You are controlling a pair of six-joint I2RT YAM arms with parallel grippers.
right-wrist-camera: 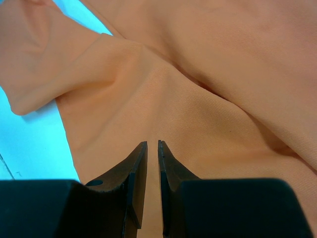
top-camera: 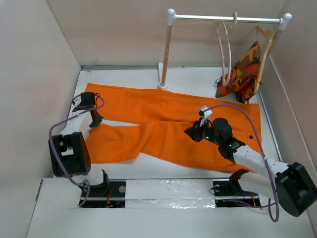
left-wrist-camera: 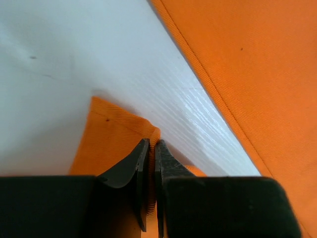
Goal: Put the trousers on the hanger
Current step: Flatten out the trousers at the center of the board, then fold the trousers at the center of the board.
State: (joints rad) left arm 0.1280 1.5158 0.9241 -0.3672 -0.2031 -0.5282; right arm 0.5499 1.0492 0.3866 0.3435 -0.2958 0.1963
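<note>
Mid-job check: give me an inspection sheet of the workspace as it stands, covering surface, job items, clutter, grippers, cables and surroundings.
Surface: white table, largely covered by cloth.
Job's things: trousers spread flat, waist to the right; hanger hangs bare on the rail.
Clutter: camouflage garment on a second hanger, same rail.
Grippers: left gripper shut on a trouser-leg hem; right gripper shut over mid-trousers, pinch not confirmable.
Cables: purple cable arcs over the right arm; another loops along the left.
Surroundings: beige walls on three sides.
</note>
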